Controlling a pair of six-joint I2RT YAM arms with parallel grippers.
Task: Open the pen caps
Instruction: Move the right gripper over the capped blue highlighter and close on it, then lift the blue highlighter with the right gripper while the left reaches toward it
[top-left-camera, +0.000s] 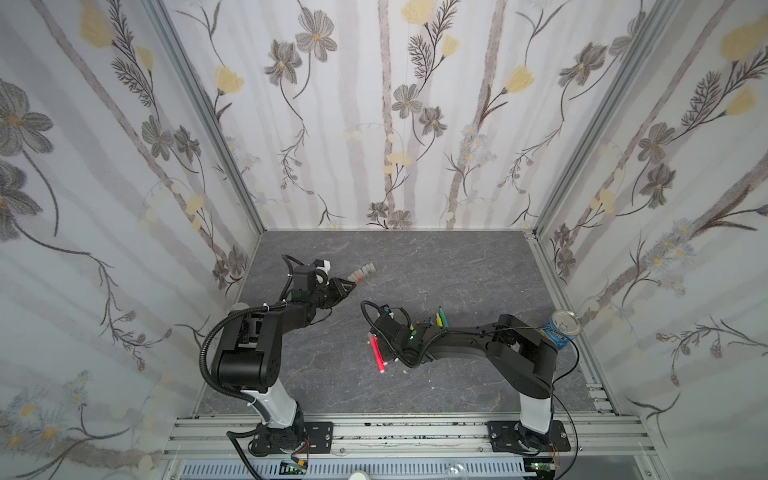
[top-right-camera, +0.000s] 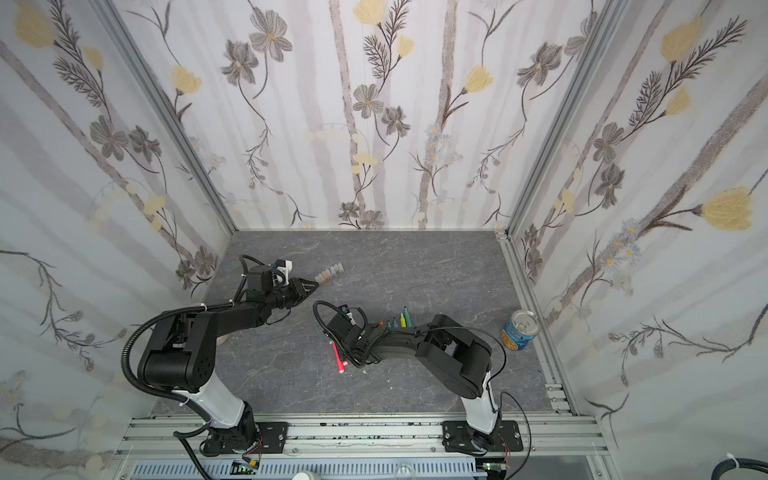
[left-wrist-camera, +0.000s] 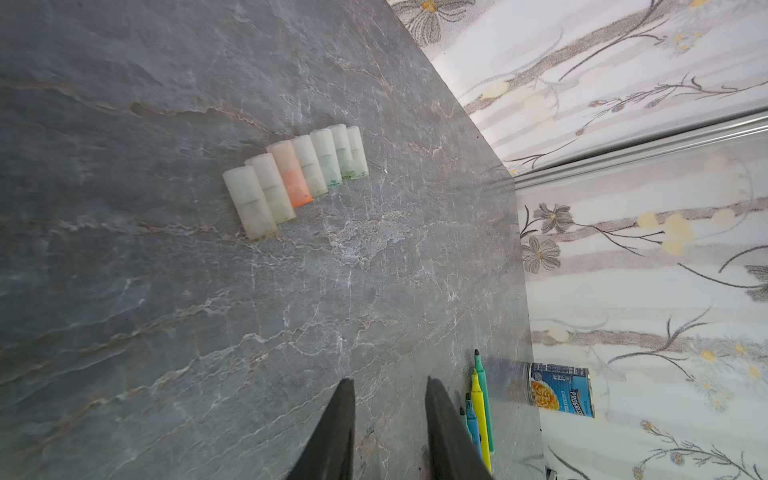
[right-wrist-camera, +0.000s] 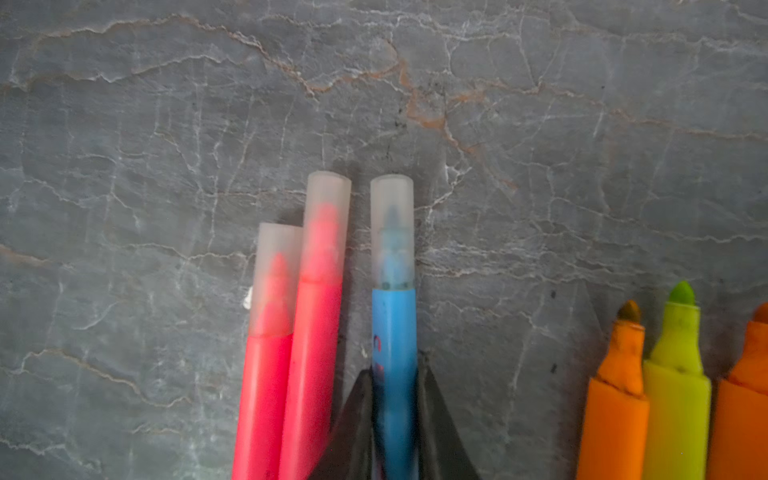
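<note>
pen caps (right-wrist-camera: 392, 232) are frosted clear stubby tubes, with the coloured tips showing faintly through them. one sits on the blue pen (right-wrist-camera: 394, 332), which the right gripper (right-wrist-camera: 395, 363) pinches by the barrel, black fingers pressed on both sides, capped end sticking out past the jaws. can't tell if that pen touches the grey marble table (right-wrist-camera: 124, 124). just beside it two pink pens (right-wrist-camera: 309, 365) lie touching each other, both capped. on the blue pen's other side, a bit apart, uncapped pens (right-wrist-camera: 675, 395) lie side by side: orange, yellow-green, orange, felt tips bare. in a top view that row runs on behind the right arm, with teal and yellow at its far end.

left gripper (left-wrist-camera: 390, 382) has its jaws spread, bare table between them. ahead of it seven loose caps (left-wrist-camera: 324, 158) lie on the table in a tight row, side by side and touching. one is an orange-tinted cap (left-wrist-camera: 289, 172), and a few have a greenish stain at one end. in both top views this row sits toward the back left of the table, near the left gripper's tip.

a blue soup can (top-left-camera: 559, 338) stands upright at the table's right edge, well apart from pens and caps. its silver pull-ring top shows, its inside can't be seen.
</note>
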